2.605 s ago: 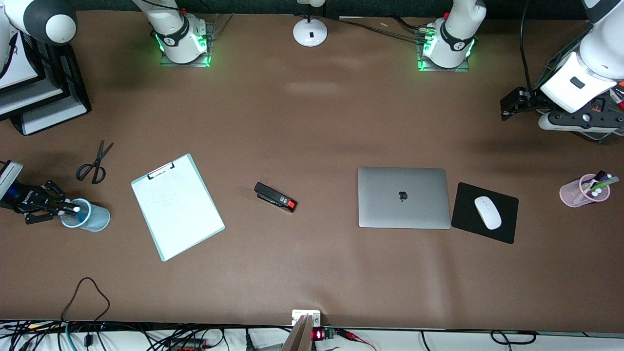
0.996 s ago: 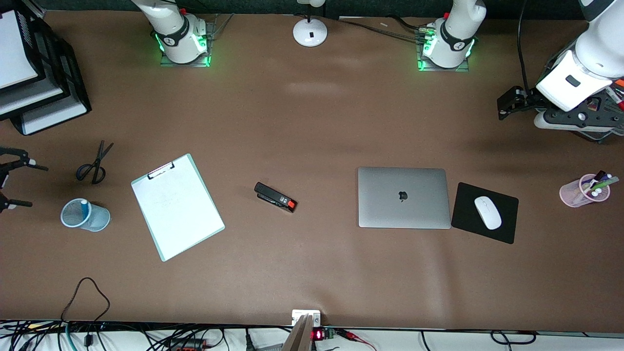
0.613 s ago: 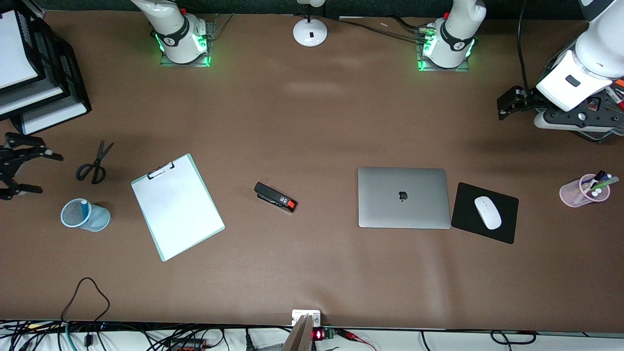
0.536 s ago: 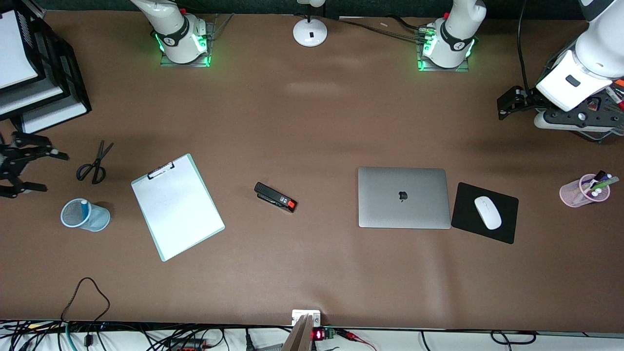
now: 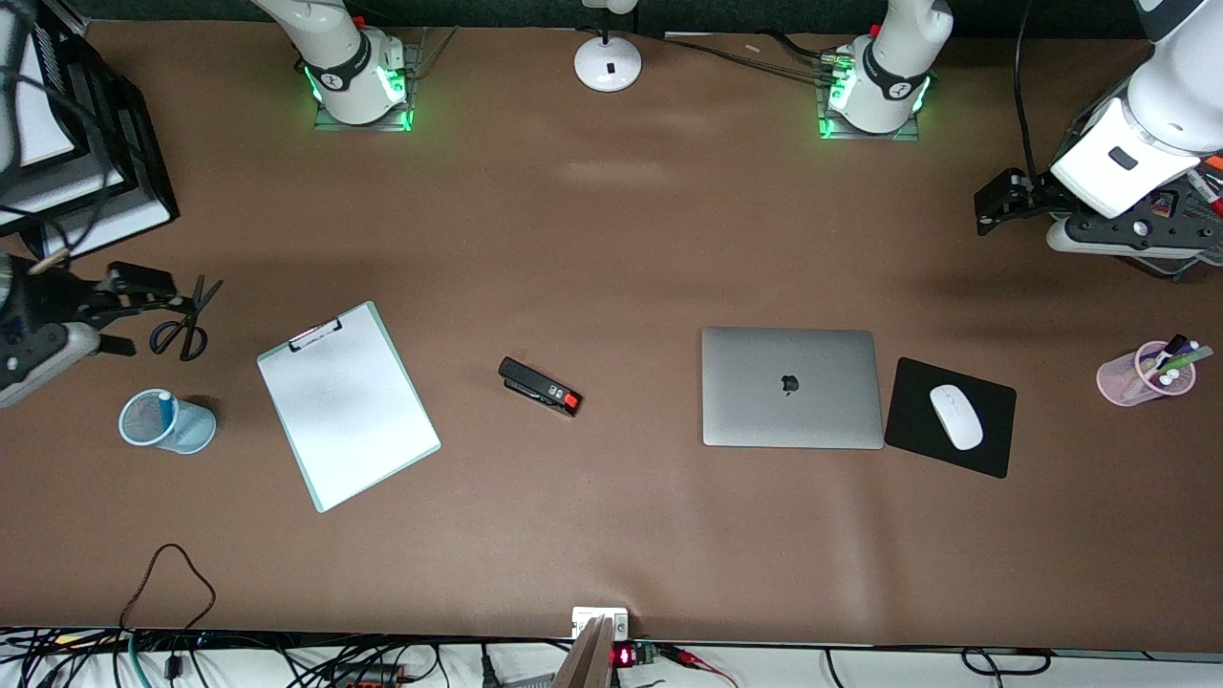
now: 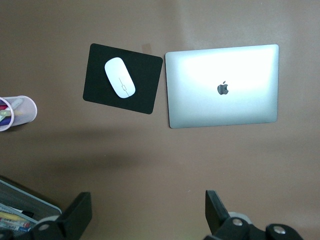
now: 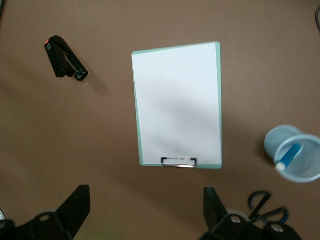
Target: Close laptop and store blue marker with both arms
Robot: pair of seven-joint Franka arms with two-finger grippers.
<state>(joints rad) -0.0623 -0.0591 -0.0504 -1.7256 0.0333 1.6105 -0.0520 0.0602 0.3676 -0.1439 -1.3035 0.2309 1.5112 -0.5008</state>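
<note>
Flat and shut, smooth silver laptop [image 5: 791, 387]; slim blue marker [image 5: 164, 409] inside mesh cup [image 5: 196, 430]; both end effectors spread, empty.

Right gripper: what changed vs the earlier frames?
The right gripper let go of the blue marker, now standing in the blue mesh cup, then rose and moved over the scissors, jaws open. The left gripper barely shifted. The laptop stayed shut.

Brown table [image 5: 611, 239] carrying closed laptop [image 5: 791, 387], black mouse pad [image 5: 951, 418], pink cup [image 5: 1142, 375], stapler [image 5: 539, 386], clipboard [image 5: 348, 404], scissors [image 5: 186, 320], blue mesh cup [image 5: 167, 421].
</note>
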